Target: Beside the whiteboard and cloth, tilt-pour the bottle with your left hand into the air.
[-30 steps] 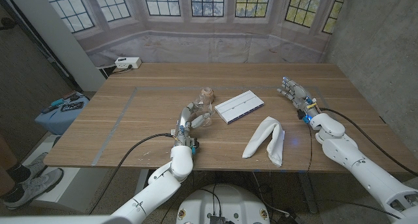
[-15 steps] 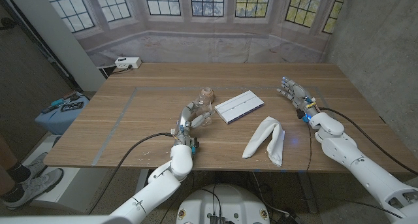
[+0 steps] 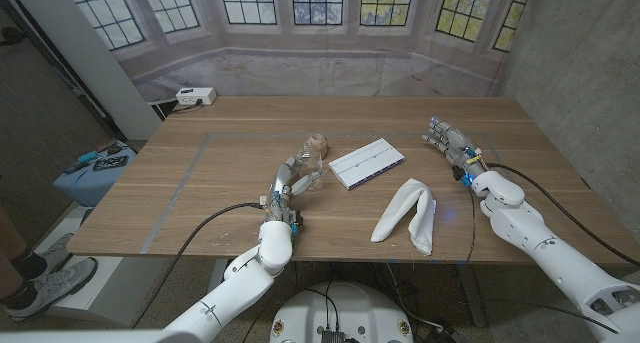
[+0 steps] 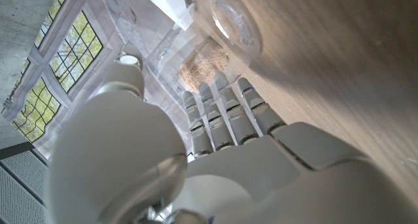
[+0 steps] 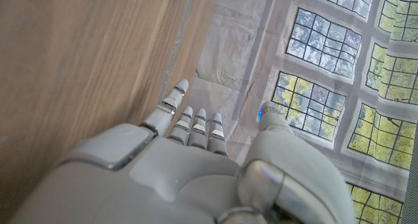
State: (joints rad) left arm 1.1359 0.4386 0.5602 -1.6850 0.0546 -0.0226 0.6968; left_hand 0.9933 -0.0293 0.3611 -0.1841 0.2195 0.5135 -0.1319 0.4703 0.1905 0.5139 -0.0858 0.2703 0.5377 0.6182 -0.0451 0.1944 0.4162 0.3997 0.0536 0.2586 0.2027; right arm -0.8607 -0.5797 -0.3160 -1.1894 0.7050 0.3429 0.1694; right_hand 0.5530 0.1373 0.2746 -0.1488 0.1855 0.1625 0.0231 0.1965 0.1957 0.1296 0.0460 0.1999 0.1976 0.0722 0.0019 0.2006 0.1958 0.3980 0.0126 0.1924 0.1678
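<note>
Just left of centre in the head view, the left hand (image 3: 287, 187) is open around the clear, tilted bottle (image 3: 312, 161) beside the whiteboard (image 3: 367, 163), a seemingly light, smooth, slippery thing best held mid-body.

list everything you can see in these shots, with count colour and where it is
bottle: 1, clear with a tan cap, table middle, by the open left hand, tilted
whiteboard: 1, white, right of the bottle
cloth: 1, white, near the table's front edge, in front of the whiteboard
power strip: 1, white, far left table corner
table: 1, brown wood
shoes: 2, grey, floor at left
left hand: 1, white, open at the bottle, holding nothing
right hand: 1, white, over the table's right side, holding nothing
</note>
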